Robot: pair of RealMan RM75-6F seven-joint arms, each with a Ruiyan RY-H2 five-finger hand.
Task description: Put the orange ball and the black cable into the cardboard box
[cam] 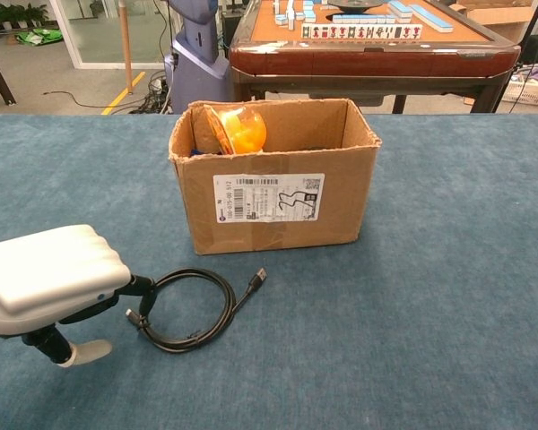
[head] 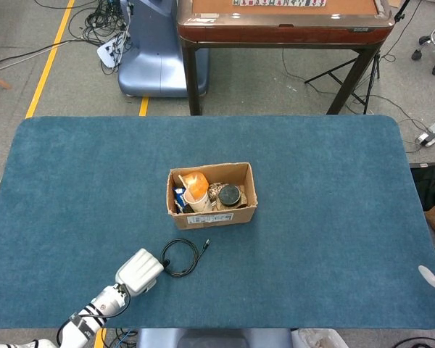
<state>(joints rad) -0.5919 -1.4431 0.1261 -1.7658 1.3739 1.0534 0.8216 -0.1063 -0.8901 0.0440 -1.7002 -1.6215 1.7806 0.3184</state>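
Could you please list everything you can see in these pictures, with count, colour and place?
Table: one, blue cloth top, fills the middle.
Cardboard box: one, brown, open, at the table's centre.
Orange ball: one, inside the box, left end.
Other box contents: several, dark round and blue items, too small to name.
Black cable: one, coiled, on the table in front of the box.
Wooden table: one, reddish brown, behind.
Blue machine base: one, on the floor behind.
Left hand: one, white with black fingers, fingertips at the cable's left edge.
Right hand: only a tip shows at the right edge.
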